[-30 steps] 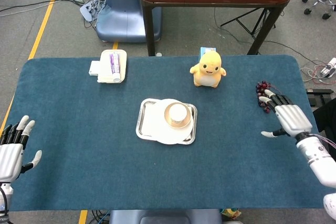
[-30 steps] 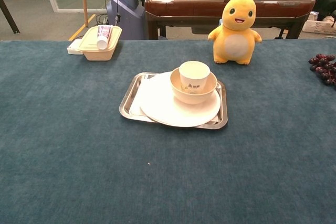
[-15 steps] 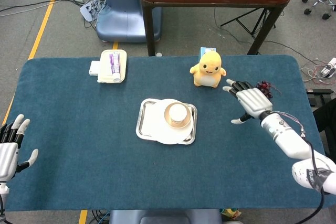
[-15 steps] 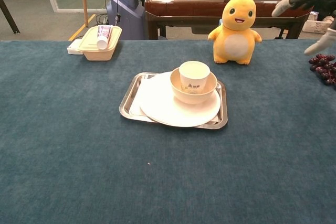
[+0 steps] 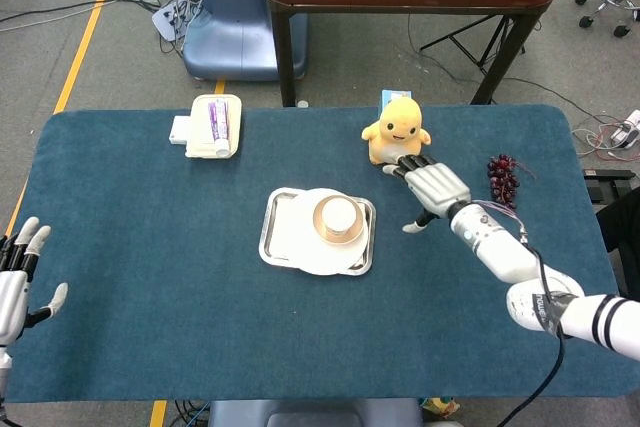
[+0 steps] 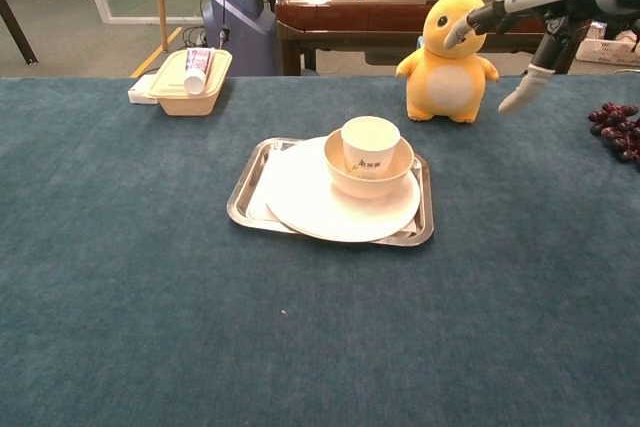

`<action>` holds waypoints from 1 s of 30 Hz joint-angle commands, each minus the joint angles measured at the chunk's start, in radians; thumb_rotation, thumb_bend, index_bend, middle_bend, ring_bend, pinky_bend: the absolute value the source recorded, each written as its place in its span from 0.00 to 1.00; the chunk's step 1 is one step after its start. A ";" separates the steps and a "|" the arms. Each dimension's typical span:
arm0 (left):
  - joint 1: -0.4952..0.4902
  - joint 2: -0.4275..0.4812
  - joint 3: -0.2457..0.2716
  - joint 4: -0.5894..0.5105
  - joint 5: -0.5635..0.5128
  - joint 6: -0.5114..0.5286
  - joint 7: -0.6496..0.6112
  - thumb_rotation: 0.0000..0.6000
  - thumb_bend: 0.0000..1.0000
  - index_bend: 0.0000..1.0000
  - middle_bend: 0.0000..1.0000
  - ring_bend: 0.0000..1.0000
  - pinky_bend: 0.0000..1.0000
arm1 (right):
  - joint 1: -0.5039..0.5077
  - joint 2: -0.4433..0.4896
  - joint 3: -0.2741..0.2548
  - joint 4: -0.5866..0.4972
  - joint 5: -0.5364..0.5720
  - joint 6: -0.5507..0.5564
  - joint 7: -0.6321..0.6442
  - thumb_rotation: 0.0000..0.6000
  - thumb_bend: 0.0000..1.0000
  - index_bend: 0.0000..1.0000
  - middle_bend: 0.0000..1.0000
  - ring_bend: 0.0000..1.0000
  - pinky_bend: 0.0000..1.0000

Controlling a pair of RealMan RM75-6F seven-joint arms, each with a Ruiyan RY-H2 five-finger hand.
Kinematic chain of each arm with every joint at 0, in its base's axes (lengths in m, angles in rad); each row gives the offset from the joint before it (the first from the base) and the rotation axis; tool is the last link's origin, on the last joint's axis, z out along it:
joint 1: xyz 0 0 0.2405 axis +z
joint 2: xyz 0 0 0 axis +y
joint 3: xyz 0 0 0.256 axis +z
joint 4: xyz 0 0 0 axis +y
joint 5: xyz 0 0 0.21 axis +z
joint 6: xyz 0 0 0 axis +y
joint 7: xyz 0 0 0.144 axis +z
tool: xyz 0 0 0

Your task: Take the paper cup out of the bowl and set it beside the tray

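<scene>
**Paper cup, thin-walled and light — grip it gently**

White paper cup (image 6: pixel 369 145) stands upright inside the beige bowl (image 6: pixel 368 171), which sits on a white round plate (image 6: pixel 320 209) over the steel tray (image 6: pixel 246 193). It likely weighs almost nothing and crushes easily — pinch the exposed upper wall, just under the rim. The right hand (image 5: pixel 433 187) hovers fingers apart, empty, near the tray's right side; the left hand (image 5: pixel 15 282) hangs spread at the table's edge.
</scene>
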 commanded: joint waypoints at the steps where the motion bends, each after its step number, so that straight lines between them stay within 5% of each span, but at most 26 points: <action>1: 0.003 0.003 0.000 -0.003 0.001 0.005 -0.002 1.00 0.32 0.00 0.00 0.00 0.00 | 0.024 -0.019 -0.014 0.010 0.014 -0.004 -0.012 1.00 0.10 0.02 0.00 0.00 0.00; 30: 0.023 0.032 -0.002 -0.001 0.011 0.029 -0.068 1.00 0.32 0.00 0.00 0.00 0.00 | 0.271 -0.273 -0.131 0.222 0.189 -0.037 -0.084 1.00 0.10 0.02 0.01 0.00 0.00</action>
